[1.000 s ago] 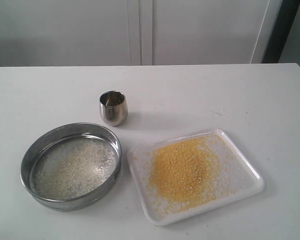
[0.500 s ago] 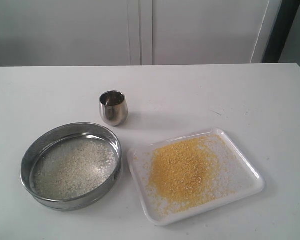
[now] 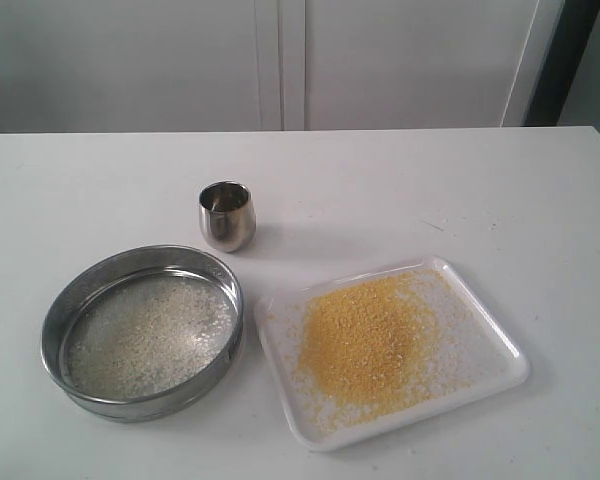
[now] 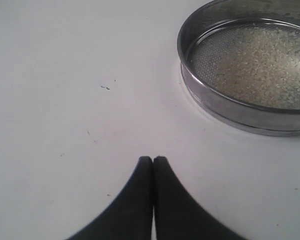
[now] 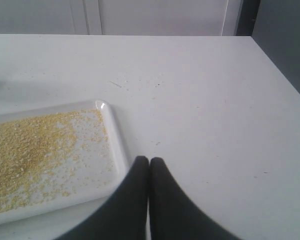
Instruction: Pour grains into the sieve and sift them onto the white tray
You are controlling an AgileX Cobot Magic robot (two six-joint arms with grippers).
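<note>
Our left pincer (image 4: 153, 161) is pressed together, empty, over the white table (image 4: 65, 100), near the wide round steel sieve with a wire-mesh bottom (image 4: 225, 107). Our right pincer (image 5: 149, 161) is also together and empty, by a corner of the flat rectangular white plastic tray (image 5: 117, 145). Fine yellow-orange grains (image 3: 365, 340) lie heaped on the tray. Paler whitish grains (image 3: 145, 335) rest in the sieve, which sits just beside the tray. Farther back, a small rounded steel cup (image 3: 226, 215) stands upright.

I find the sieve (image 3: 130, 410) sitting flat at near left, pale whitish grains (image 3: 145, 335) spread over its mesh. Just right of it lies the white tray (image 3: 485, 350), skewed, bearing heaped yellow-orange grains (image 3: 365, 335).
</note>
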